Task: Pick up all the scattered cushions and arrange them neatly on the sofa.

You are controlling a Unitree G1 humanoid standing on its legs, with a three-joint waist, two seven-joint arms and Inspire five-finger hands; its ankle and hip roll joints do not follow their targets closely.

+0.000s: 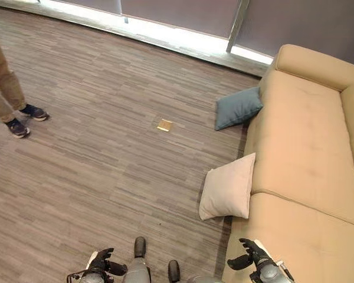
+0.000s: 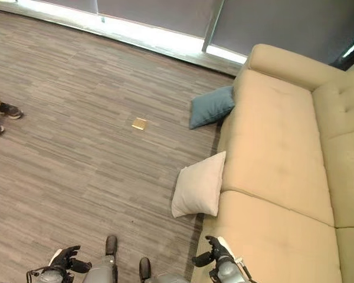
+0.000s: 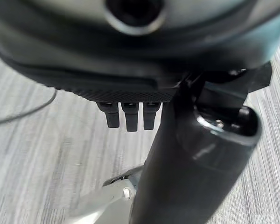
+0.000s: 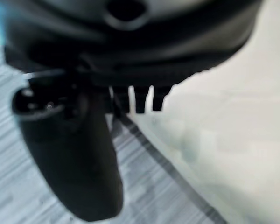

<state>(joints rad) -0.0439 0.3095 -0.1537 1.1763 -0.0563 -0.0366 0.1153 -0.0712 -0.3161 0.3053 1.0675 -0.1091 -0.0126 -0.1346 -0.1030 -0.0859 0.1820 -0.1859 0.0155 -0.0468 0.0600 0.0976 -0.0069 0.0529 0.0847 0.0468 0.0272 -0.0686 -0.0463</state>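
At 9 o'clock a person [image 1: 6,88] stands on the floor [image 1: 94,177]. My left hand [image 1: 100,262] and right hand [image 1: 251,254] hang loose, empty. White cushion [image 1: 229,187] and blue cushion [image 1: 237,108] lean against the sofa [image 1: 307,153], 1 o'clock. Risk, I'd say: soft cushion slips from a shallow grasp. No legible print.

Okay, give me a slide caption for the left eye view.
Two cushions, blue and cream, lean against the tan sofa from the wood floor.
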